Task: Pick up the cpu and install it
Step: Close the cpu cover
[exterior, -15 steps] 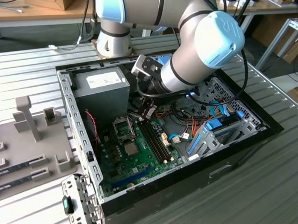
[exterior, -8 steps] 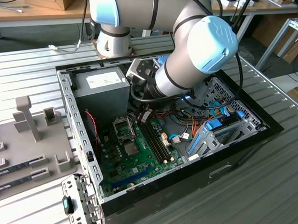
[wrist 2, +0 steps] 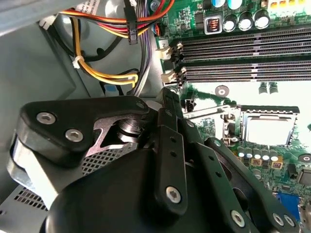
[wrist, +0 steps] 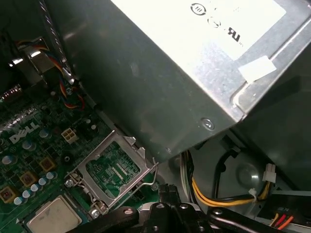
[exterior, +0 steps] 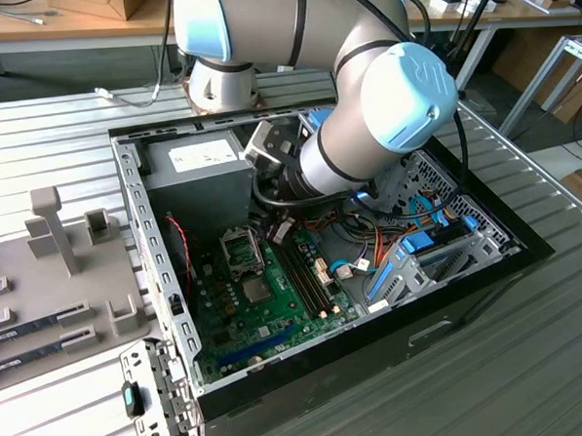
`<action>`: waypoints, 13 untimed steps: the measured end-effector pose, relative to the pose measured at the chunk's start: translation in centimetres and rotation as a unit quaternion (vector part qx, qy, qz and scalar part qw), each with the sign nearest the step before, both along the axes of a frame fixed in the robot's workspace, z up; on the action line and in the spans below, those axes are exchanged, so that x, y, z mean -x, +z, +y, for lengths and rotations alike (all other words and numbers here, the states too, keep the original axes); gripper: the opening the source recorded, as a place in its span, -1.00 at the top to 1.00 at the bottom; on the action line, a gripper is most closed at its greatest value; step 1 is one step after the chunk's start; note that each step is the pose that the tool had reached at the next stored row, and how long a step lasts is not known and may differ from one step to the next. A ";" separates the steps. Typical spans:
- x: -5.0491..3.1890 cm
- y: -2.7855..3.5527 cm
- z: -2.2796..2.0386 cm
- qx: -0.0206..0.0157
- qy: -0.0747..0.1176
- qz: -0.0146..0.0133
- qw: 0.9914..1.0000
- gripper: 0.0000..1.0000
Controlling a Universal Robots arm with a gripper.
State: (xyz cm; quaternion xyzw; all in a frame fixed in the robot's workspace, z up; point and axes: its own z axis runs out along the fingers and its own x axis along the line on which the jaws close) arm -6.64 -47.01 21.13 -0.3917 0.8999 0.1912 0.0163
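Note:
The cpu [wrist: 52,216] is a silvery square lying flat in the socket on the green motherboard [exterior: 240,323]; it also shows in the second wrist view [wrist 2: 268,131] and the exterior view [exterior: 257,289]. The socket's hinged bracket [wrist: 114,168] stands swung open beside the chip. My gripper [wrist 2: 169,95] hangs inside the case a short way off the socket, near the power supply's corner, with its black fingers [wrist: 165,193] shut together and nothing between them. The arm [exterior: 364,116] reaches down into the open case from the back.
The grey power supply box [exterior: 196,174] sits close behind the socket. Yellow and orange cables [wrist 2: 104,73] run beside the gripper. Empty memory slots [wrist 2: 243,58] lie next to the socket. A blue drive cage [exterior: 420,255] fills the case's right. A grey parts holder [exterior: 55,279] lies outside, left.

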 end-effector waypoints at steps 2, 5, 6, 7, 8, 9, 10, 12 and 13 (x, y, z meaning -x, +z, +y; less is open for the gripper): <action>0.02 -0.29 0.10 0.000 0.000 0.000 1.000 0.79; 0.15 -0.61 0.29 0.000 0.000 0.000 1.000 0.79; 0.22 -0.72 0.34 -0.001 0.000 0.000 1.000 0.79; 0.28 -0.83 0.38 -0.001 0.000 0.000 1.000 0.79; 0.35 -0.93 0.40 -0.001 0.000 0.000 1.000 0.79; 0.49 -1.05 0.41 -0.001 0.000 0.000 1.000 0.79; 0.62 -1.09 0.41 -0.002 0.000 0.000 1.000 0.79; 0.69 -1.11 0.31 -0.002 0.000 0.000 1.000 0.79; 0.72 -1.11 0.25 -0.003 0.000 0.000 1.000 0.79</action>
